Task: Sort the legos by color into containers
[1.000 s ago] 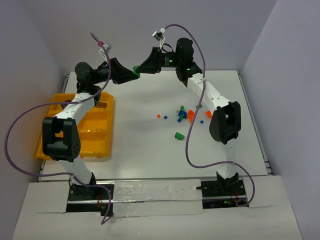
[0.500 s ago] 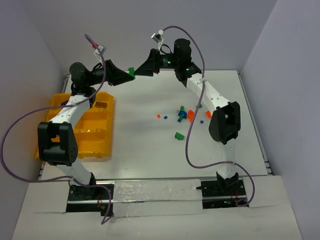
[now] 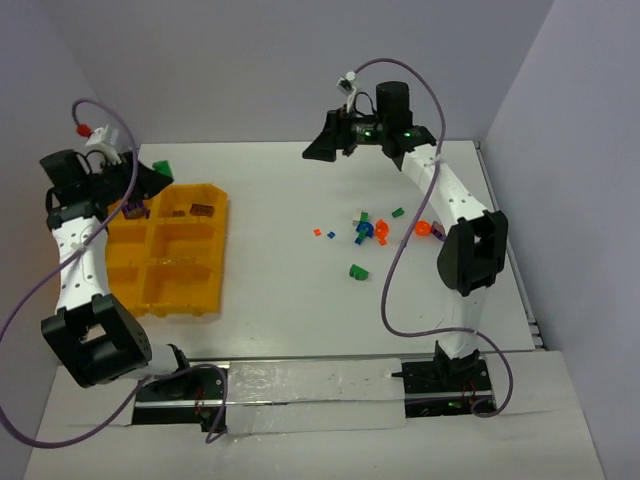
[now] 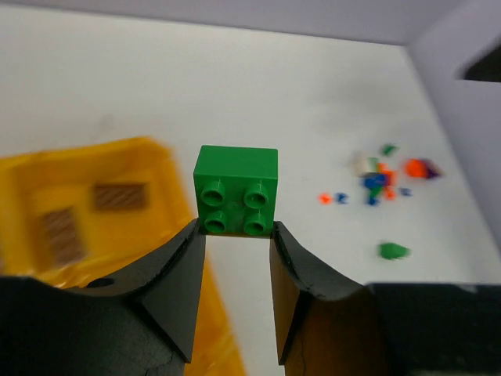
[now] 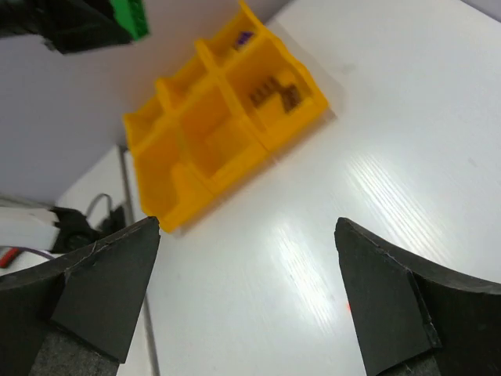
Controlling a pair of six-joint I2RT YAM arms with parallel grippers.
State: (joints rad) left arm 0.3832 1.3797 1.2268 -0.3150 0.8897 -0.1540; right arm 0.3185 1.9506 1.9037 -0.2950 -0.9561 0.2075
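**Green square plastic brick [image 3: 161, 167] held high by the yellow-orange plastic tray [image 3: 218, 250]**

Two black fingers of the left end effector [image 4: 235, 229] are pinched on the green brick [image 4: 236, 188]. They squeeze its two sides near the bottom. The four round bumps of the brick face the wrist camera. The brick is square, so it has no long side to line up.

From above, the left end effector [image 3: 155, 172] hangs at the far edge of the tray, near the far-left bins. It is high up above the counter. The bins lie just to the near side of the brick and lower down. So I think the next move is a small one: bring the brick over a bin and let go. One far bin has a tiny purple bit [image 3: 130, 208] in it, so I would not pick that one for green.

The left arm is the one close to the tray. The right end effector [image 3: 318, 150] is well apart from it, up over the far middle of the white counter [image 3: 270, 290]. Its fingers [image 5: 102, 282] are spread wide with nothing between them.

Many small green, blue and orange-red plastic bits [image 3: 370, 230] lie loose on the counter on the right side. Most of the sorting is not done yet.
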